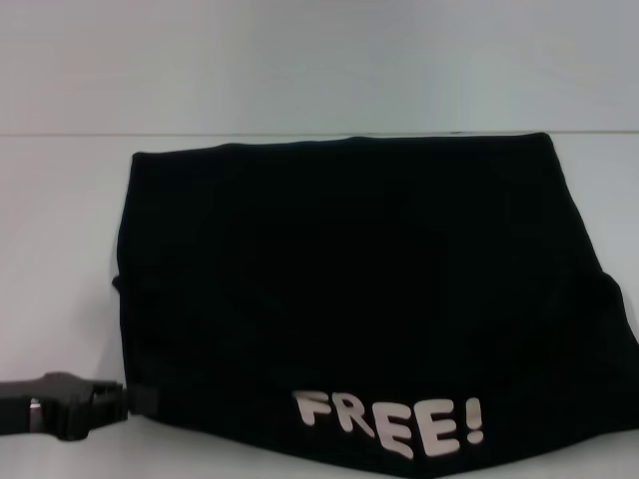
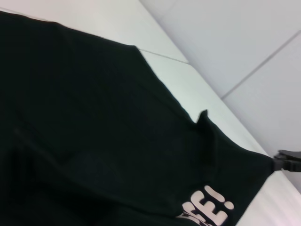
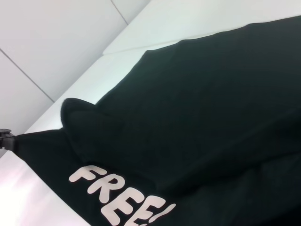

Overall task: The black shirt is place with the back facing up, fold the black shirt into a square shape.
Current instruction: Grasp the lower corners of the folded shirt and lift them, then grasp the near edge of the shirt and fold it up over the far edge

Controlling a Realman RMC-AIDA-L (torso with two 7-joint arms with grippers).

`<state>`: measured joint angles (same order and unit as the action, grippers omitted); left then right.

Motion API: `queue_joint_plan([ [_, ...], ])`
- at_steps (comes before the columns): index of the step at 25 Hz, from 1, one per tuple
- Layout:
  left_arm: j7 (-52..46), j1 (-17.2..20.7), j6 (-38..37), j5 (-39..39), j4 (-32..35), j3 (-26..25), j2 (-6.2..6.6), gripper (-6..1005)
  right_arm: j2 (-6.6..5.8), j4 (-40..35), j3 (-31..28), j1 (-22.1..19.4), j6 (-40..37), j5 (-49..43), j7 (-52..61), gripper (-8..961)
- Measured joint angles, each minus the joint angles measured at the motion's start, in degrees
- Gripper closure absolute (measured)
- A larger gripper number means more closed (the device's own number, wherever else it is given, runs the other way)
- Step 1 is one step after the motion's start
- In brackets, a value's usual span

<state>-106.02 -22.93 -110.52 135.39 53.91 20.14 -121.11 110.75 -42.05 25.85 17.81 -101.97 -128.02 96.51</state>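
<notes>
The black shirt [image 1: 349, 279] lies spread on the white table [image 1: 60, 249], its near edge turned up so the white "FREE!" lettering [image 1: 389, 424] shows. My left gripper [image 1: 130, 401] is at the shirt's near left corner, shut on the fabric. The right wrist view shows that same left gripper [image 3: 7, 139] with the shirt [image 3: 211, 103] pulled taut to it. My right gripper is outside the head view. It appears in the left wrist view [image 2: 282, 162], where the shirt [image 2: 94, 132] is drawn to a point in its grip beside the "!".
Behind the shirt's far edge the table ends at a pale wall [image 1: 300, 60]. Bare white tabletop shows to the left of the shirt [image 1: 50, 299] and along the near edge [image 1: 200, 459].
</notes>
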Motion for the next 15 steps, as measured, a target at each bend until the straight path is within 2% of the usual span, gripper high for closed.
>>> queue_joint_plan([
  [9, 1.2, 1.8, -3.4, 2.0, 0.1, -0.3, -0.59, 984, 0.26, -0.4, -1.1, -3.3, -3.1, -0.1, -2.6, 920],
  [12, 1.1, 1.1, -2.6, 2.0, 0.1, -0.4, -0.45, 984, 0.41, 0.0, -1.5, -2.5, -2.7, -0.1, -2.9, 920],
  [15, 0.6, -1.2, -0.9, 1.8, -0.2, -0.4, 0.35, 984, 0.56, -0.1, -2.9, -1.2, -2.5, 0.2, -2.9, 920],
])
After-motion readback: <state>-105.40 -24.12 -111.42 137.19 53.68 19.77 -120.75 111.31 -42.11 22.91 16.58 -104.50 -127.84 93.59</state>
